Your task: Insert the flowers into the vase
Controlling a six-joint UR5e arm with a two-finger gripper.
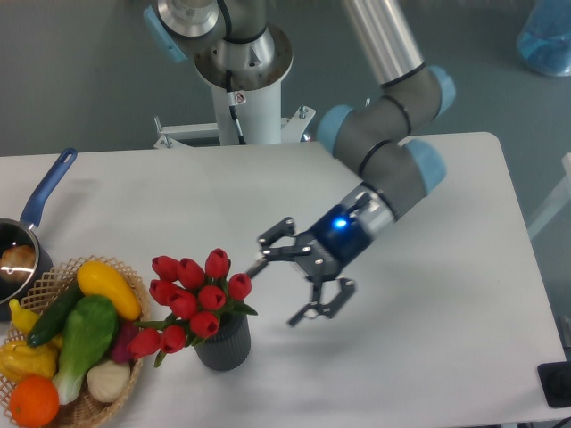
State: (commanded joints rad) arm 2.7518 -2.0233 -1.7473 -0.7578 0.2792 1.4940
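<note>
The flowers (192, 299), a bunch of red tulips with green leaves, stand in the vase (223, 346), a short dark grey ribbed cylinder near the table's front edge. The blooms lean out to the left over the vase's rim, towards the basket. My gripper (278, 291) hangs to the right of the bunch, a short gap away from it. Its fingers are spread open and hold nothing. The stems are hidden inside the vase.
A wicker basket (134, 374) of fruit and vegetables sits right beside the vase at the front left. A blue-handled saucepan (27, 227) rests at the left edge. The arm's base column (243, 76) stands at the table's back.
</note>
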